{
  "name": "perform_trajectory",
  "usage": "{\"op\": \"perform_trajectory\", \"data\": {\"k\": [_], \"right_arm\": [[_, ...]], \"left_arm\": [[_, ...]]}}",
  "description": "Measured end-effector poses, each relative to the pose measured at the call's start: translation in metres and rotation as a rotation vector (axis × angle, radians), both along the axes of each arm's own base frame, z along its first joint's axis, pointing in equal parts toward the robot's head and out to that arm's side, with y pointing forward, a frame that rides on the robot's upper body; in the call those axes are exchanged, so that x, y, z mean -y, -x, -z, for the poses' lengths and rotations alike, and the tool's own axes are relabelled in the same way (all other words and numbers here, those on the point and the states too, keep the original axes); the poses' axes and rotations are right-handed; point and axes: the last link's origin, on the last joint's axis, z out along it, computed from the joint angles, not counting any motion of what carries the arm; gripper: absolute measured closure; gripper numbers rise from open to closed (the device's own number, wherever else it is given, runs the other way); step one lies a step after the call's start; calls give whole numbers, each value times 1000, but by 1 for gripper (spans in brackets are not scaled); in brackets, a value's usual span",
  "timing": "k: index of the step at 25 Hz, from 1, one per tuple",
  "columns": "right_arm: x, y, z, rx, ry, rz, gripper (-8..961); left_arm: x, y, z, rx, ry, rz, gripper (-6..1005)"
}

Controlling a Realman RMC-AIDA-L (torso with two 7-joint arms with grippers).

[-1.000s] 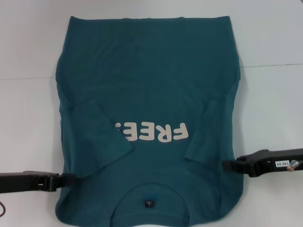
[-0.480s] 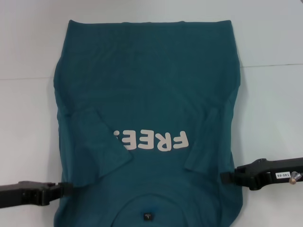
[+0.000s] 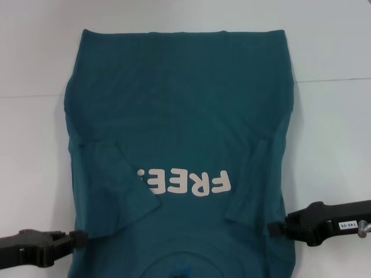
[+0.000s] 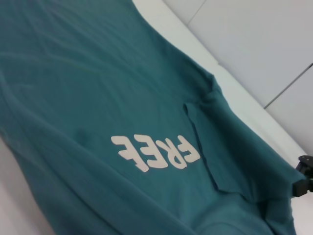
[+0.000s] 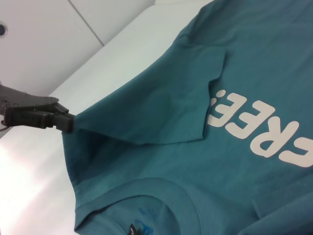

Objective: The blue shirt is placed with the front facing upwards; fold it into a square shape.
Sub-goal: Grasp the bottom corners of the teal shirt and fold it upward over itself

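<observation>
Blue shirt [image 3: 179, 116]: collar cut off by the head view's near edge | "FREE": end partly covered by a folded sleeve [image 3: 119, 185] | neck tag: blurred.

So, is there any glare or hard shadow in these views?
Head view: even light, no glare on the shirt, no hard shadow on the table; left gripper and right gripper pinch its edges. Right wrist view: table washed out bright beside the left gripper. Left wrist view: no glare.

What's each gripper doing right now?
Left gripper: shut on the blue shirt, near-left edge.
Right gripper: shut on the blue shirt, near-right edge.
</observation>
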Motion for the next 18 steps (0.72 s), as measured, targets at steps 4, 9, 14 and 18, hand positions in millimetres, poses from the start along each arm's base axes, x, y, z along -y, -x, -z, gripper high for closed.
{"op": "perform_trajectory", "data": {"k": [4, 9, 14, 18], "right_arm": [[3, -1, 0, -3, 5, -4, 916], [6, -1, 2, -10, 16, -15, 916], [12, -2, 6, -15, 31, -23, 916], [17, -3, 8, -19, 43, -29, 917]], "left_arm": [[6, 4, 2, 25, -2, 8, 919], [14, 11, 4, 41, -12, 16, 919], [22, 17, 5, 47, -19, 23, 919], [27, 22, 4, 41, -28, 25, 919]]}}
